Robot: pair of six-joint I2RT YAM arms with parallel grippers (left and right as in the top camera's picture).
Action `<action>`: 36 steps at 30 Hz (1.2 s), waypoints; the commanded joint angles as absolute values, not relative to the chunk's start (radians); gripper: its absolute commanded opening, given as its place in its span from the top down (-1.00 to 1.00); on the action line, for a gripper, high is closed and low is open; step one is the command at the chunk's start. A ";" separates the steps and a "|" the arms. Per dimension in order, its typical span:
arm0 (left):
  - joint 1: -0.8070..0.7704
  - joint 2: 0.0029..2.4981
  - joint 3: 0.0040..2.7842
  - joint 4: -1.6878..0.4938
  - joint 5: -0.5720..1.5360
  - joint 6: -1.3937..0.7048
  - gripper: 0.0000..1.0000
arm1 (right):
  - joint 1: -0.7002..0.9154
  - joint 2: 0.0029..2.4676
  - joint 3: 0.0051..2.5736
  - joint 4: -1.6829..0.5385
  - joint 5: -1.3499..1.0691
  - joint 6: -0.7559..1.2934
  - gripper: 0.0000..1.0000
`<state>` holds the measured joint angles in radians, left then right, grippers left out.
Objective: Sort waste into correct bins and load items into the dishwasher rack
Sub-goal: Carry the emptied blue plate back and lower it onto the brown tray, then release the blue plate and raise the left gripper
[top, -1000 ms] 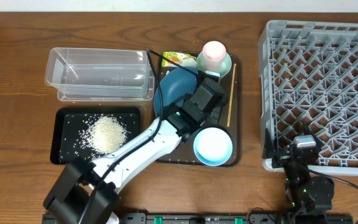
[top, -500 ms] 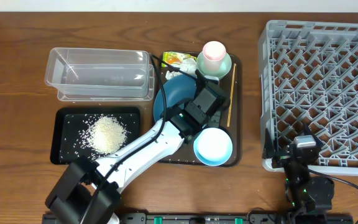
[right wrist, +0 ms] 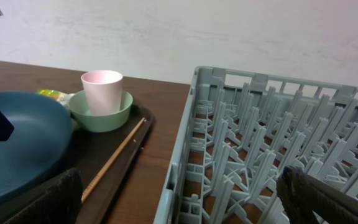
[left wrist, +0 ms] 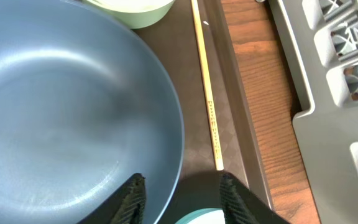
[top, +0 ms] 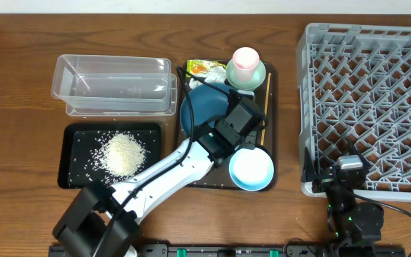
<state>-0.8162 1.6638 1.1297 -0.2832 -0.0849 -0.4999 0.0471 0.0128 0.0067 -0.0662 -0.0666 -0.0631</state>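
Left pincer (left wrist: 179, 186) opens over the dark blue bowl (left wrist: 67, 106) at its rim; next, likely carry it rightward into the rack (top: 366, 100). Right pincer's state cannot be told.

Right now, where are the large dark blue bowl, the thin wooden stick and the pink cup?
large dark blue bowl (left wrist: 61, 106), left wrist view, inner surface.
thin wooden stick (left wrist: 207, 99), left wrist view, mid-shaft.
pink cup (right wrist: 102, 92), right wrist view, side wall.
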 commanded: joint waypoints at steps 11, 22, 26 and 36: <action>-0.628 1.456 1.138 -0.183 -0.275 -0.495 -0.16 | 0.033 0.009 0.006 -0.070 -0.060 -0.076 -0.98; -0.505 1.638 1.138 -0.014 -0.184 -0.484 0.10 | 0.033 0.009 0.006 -0.070 -0.060 -0.076 -0.98; -0.519 1.688 1.138 -0.084 -0.075 -0.484 0.45 | 0.033 0.009 0.006 -0.070 -0.060 -0.076 -0.98; -0.596 1.745 1.135 -0.359 -0.033 -0.552 0.88 | 0.033 0.009 0.006 -0.070 -0.060 -0.076 -0.98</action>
